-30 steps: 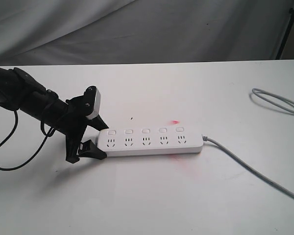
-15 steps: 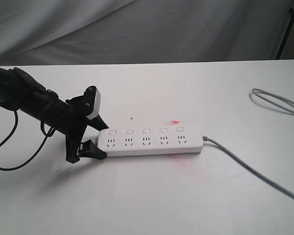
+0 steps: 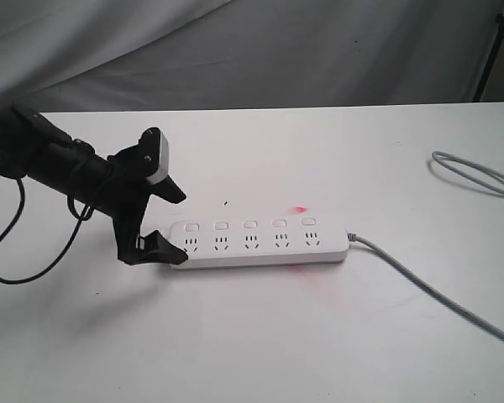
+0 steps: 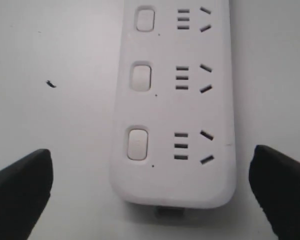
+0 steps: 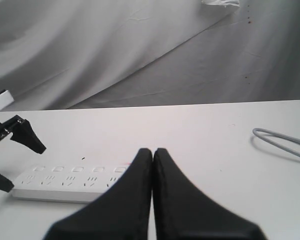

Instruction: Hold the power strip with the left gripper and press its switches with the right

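The white power strip (image 3: 260, 243) lies flat across the table's middle, and its grey cord (image 3: 420, 285) leaves its right end. Five small switches (image 3: 249, 225) run in a row above the sockets. My left gripper (image 3: 175, 225) is open, with one finger on each side of the strip's left end and not touching it. In the left wrist view the strip (image 4: 190, 100) lies between the spread fingers (image 4: 20, 190), with the nearest switch (image 4: 137, 144) in plain sight. My right gripper (image 5: 153, 151) is shut and empty, well back from the strip (image 5: 50, 187). It is outside the exterior view.
The cord runs off to the right, and a loop of it (image 3: 479, 172) lies at the table's right edge. A red smudge (image 3: 300, 209) marks the table behind the strip. Grey cloth hangs behind the table, and a black stand (image 3: 491, 50) is at the back right.
My left arm has risen a little and moved slightly left. Its fingers have spread wider and now straddle the strip's left end. The strip has not moved.
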Controlling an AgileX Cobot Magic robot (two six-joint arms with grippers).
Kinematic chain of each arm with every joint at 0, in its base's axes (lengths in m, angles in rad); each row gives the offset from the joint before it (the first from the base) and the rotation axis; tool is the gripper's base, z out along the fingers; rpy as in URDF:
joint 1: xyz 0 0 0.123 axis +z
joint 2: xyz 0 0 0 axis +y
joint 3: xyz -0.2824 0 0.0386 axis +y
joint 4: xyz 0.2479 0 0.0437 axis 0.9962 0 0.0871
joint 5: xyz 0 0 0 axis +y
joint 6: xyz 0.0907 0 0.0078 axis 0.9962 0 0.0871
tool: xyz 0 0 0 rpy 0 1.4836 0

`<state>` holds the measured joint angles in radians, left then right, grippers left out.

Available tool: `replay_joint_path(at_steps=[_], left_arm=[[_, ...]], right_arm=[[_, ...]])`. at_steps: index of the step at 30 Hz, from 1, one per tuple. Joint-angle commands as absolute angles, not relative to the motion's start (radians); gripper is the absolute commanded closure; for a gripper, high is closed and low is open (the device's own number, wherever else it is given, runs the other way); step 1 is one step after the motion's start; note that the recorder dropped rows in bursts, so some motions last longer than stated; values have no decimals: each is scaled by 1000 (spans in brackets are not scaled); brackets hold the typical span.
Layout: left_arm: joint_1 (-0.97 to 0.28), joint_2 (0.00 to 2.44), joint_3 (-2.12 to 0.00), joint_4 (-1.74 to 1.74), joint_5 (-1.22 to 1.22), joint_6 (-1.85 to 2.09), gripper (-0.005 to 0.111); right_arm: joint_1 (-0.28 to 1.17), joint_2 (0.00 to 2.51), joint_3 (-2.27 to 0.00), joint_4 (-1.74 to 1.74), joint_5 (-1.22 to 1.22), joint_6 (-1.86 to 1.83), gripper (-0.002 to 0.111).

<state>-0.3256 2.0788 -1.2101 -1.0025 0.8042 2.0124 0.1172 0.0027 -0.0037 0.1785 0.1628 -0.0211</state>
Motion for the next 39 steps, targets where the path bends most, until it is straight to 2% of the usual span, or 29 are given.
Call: replay_joint_path(at_steps=[1,12,20,30,33,35,39], left_arm=[[-311,1931,-1215,-872,807,1932,2],[-289,1533,-1215,-458,848,1517,2],[-289,1316,-1215,-353,994,1092,2],[-289,1089,-1215,-303,954,772,3],[-289,1017,-1215,-303,952,702,16],[-289,973,-1215,-303,952,690,34],[-289,886,-1215,-293,947,688,81]], right_arm=[[118,0,0,174,168,-20,108],[118,0,0,174,168,-20,108],[118,0,0,174,168,-20,108],[118,0,0,174,168,-20,108],[118,0,0,174,168,-20,108],[118,0,0,174,168,-20,108],[118,0,0,174,168,-20,108]])
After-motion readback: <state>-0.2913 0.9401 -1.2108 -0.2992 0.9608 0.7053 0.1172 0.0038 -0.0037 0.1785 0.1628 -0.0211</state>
